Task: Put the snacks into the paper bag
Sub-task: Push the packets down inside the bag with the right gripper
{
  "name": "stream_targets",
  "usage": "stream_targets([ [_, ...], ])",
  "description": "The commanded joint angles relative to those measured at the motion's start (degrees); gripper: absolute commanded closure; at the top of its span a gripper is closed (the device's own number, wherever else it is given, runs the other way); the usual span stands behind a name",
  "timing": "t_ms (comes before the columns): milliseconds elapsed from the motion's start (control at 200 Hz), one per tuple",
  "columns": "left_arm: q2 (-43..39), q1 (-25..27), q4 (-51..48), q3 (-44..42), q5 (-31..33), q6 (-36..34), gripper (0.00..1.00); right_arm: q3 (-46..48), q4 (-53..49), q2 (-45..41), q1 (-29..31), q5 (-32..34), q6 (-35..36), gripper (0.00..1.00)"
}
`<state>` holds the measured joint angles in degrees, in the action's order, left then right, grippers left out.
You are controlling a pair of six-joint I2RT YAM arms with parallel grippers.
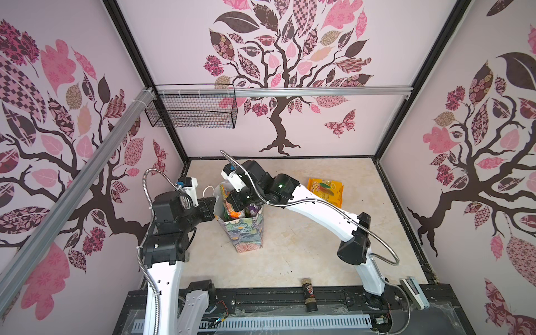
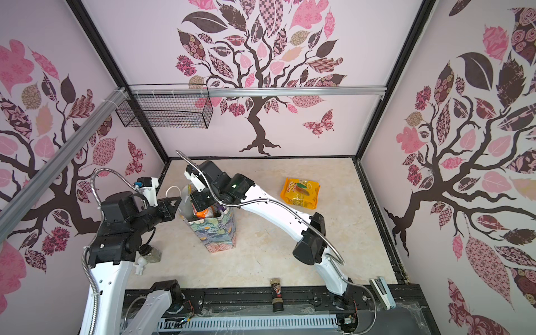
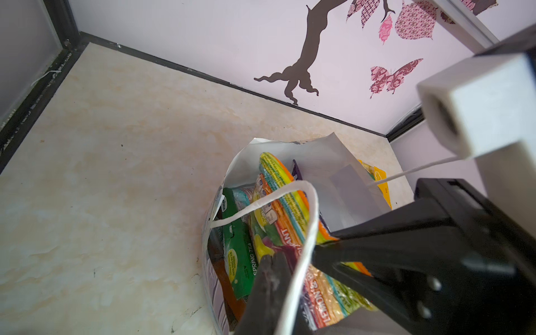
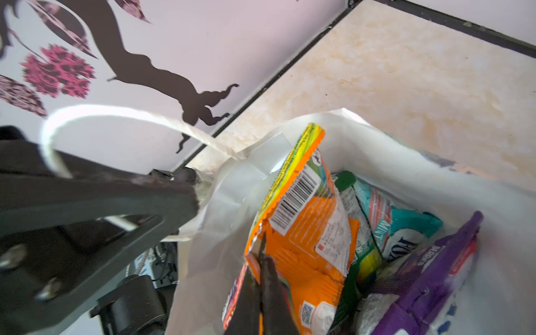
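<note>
The floral paper bag (image 1: 246, 232) (image 2: 217, 232) stands upright on the left part of the table in both top views. It holds several snacks: an orange packet (image 4: 307, 232), a green one (image 3: 240, 255), a teal one (image 4: 406, 229) and a purple one (image 4: 435, 275). My left gripper (image 1: 214, 200) (image 3: 269, 261) is shut on the bag's left rim, and a white cord handle (image 3: 307, 232) loops over it. Reaching down into the bag's mouth, my right gripper (image 1: 233, 207) (image 4: 262, 246) is shut on the edge of the orange packet. One more orange-yellow snack (image 1: 325, 188) (image 2: 301, 193) lies flat on the table behind and to the right of the bag.
A small dark bottle (image 1: 309, 293) lies at the table's front edge. A white and teal device (image 1: 413, 293) sits at the front right. A black wire basket (image 1: 191, 110) hangs on the back rail. A little white figure and a jar (image 2: 145, 261) stand under my left arm.
</note>
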<state>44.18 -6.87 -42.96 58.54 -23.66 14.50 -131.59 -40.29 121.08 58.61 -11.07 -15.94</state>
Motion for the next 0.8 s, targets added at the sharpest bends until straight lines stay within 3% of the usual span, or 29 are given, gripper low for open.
stream_targets([
  [0, -0.2, -0.1, 0.0, 1.0, 0.3, -1.2, 0.97, 4.7, 10.7, -6.4, -1.6, -7.3, -3.3, 1.00],
  [265, -0.2, -0.2, 0.1, 1.4, 0.0, -1.1, 0.97, 14.6, 9.9, -8.9, -3.8, -0.2, -3.5, 1.00],
  [450, 0.2, -0.1, 0.0, 1.5, -0.6, -1.0, 0.96, 16.5, 7.3, -9.8, -3.9, 4.8, -2.9, 1.00],
  [635, -0.2, -0.1, -0.1, 1.6, -0.4, -0.9, 0.96, 14.1, -0.3, -10.7, -3.7, 18.1, -0.7, 0.55],
  [795, 0.5, -0.1, 0.6, 1.4, -0.9, -0.5, 0.96, 7.5, -4.9, -10.9, -0.2, 23.9, 2.1, 0.44],
])
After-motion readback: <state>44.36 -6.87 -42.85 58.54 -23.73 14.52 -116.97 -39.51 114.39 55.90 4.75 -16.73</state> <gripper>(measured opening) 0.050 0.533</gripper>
